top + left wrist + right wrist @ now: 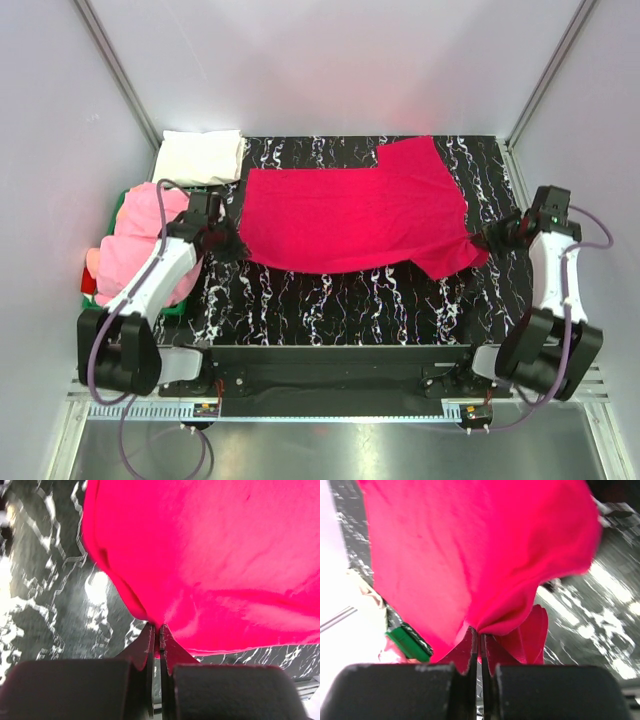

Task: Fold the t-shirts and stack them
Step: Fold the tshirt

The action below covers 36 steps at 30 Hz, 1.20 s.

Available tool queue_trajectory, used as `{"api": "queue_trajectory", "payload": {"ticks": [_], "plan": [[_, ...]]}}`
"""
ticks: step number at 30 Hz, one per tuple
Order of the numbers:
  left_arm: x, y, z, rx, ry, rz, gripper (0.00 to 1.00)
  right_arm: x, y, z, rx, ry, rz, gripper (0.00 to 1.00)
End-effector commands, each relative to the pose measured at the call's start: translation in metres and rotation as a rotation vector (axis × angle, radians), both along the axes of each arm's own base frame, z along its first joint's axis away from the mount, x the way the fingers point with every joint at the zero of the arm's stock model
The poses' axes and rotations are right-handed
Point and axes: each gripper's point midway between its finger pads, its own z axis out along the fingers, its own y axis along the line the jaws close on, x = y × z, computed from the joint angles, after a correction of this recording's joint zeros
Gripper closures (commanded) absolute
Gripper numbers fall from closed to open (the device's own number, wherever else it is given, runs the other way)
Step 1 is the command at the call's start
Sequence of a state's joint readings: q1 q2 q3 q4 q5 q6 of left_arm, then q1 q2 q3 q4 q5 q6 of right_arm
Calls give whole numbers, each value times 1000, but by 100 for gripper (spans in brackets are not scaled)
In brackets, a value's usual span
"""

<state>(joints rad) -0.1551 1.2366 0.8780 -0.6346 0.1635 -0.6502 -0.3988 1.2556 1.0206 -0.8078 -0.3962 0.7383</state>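
Observation:
The crimson-red t-shirt (350,215) is stretched across the black marbled table between my two grippers. My left gripper (236,243) is shut on its left edge; the wrist view shows the red cloth (210,565) pinched at the fingertips (158,629). My right gripper (484,240) is shut on its right edge; the cloth (470,555) bunches at the fingertips (479,632). A folded white t-shirt (201,156) lies at the back left. A light pink t-shirt (140,250) is heaped at the left.
A green tray (172,310) sits under the pink heap at the table's left edge; its corner also shows in the right wrist view (409,642). White enclosure walls stand close on all sides. The arm bases are at the near edge.

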Motion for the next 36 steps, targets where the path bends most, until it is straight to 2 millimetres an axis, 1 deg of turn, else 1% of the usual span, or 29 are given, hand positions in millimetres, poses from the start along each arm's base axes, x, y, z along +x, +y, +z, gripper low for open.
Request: {"api": "queue_trajectory", "payload": {"ticks": [1, 2, 3, 4, 5, 6, 7, 8, 10, 11, 12, 13, 14, 15, 17, 18, 22, 23, 24, 25, 26, 28, 33, 34, 36], "plan": [[29, -8, 11, -22, -18, -52, 100, 38, 6, 17, 9, -65, 65, 100], [33, -8, 10, -22, -13, -55, 100, 42, 8, 24, -4, -81, 73, 100], [37, -10, 8, -32, -5, -64, 100, 52, 8, 22, -4, -73, 86, 100], [44, -10, 12, -28, -12, -69, 100, 58, 12, 21, -7, -71, 102, 100], [48, -9, 4, -24, 15, -70, 100, 63, 12, 14, -5, -50, 106, 100], [51, -10, 3, -28, 21, -77, 100, 69, 11, 17, -9, -61, 112, 100], [57, -8, 6, -23, 16, -80, 100, 74, 12, 15, -13, -57, 117, 100], [59, -7, 0, -18, 36, -79, 100, 80, 10, 14, -15, -52, 120, 100], [67, -2, 0, -5, 37, -79, 100, 87, 10, 13, -21, -49, 128, 100], [68, 0, -5, 3, 56, -78, 100, 90, 11, 6, -20, -30, 140, 100], [70, 3, -8, 18, 63, -73, 100, 97, 10, 10, -34, -38, 145, 100], [74, 6, -6, 27, 60, -72, 100, 99, 10, 8, -39, -29, 150, 100], [74, 9, -11, 33, 73, -71, 100, 102, 11, 1, -38, -10, 163, 100], [76, 12, -12, 43, 77, -65, 100, 108, 9, 5, -47, -20, 167, 100], [79, 18, -14, 60, 84, -62, 100, 113, 9, -2, -51, -1, 176, 100], [81, 20, -15, 69, 84, -57, 100, 118, 8, 0, -57, -8, 178, 100], [86, 28, -19, 86, 104, -57, 100, 131, 12, -7, -67, 10, 210, 100], [87, 28, -23, 89, 116, -57, 100, 134, 13, -14, -64, 26, 220, 100], [88, 29, -25, 89, 121, -61, 100, 139, 15, -11, -68, 18, 230, 100], [92, 30, -23, 92, 116, -59, 100, 140, 16, -13, -69, 26, 236, 100], [92, 30, -28, 94, 129, -62, 100, 145, 16, -15, -77, 29, 246, 100], [94, 31, -32, 93, 140, -65, 100, 147, 17, -19, -87, 45, 257, 100], [99, 35, -44, 95, 164, -61, 100, 161, 18, -31, -90, 57, 273, 100], [98, 36, -48, 93, 175, -58, 100, 163, 20, -37, -89, 67, 283, 99], [103, 37, -48, 90, 172, -56, 100, 171, 19, -38, -95, 65, 287, 98]]}}
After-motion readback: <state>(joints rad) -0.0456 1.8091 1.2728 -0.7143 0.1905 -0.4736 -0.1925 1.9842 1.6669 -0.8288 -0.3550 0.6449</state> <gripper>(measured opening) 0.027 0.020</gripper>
